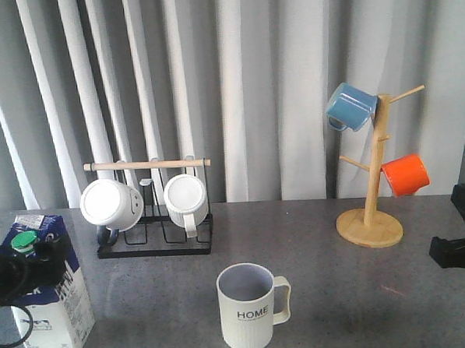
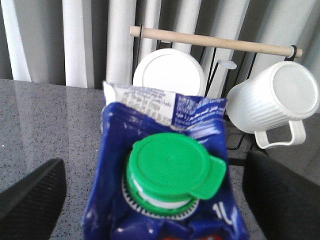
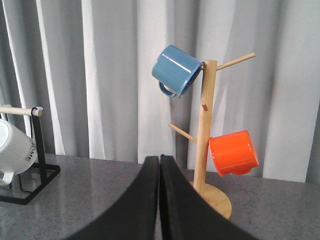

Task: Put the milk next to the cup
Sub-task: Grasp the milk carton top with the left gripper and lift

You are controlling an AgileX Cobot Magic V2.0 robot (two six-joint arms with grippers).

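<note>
A black wire rack (image 1: 154,242) with a wooden top rail (image 1: 147,164) stands at the rear left of the grey table (image 1: 340,293). Two white mugs (image 1: 112,204) (image 1: 185,198) lie on their sides in the rack, bases facing forward. A wooden mug tree (image 1: 371,184) on a round base (image 1: 369,227) stands at the rear right. A blue mug (image 1: 350,105) hangs from its upper left peg; an orange mug (image 1: 405,174) hangs lower on its right side. Grey-white pleated curtains (image 1: 274,70) cover the background.
</note>
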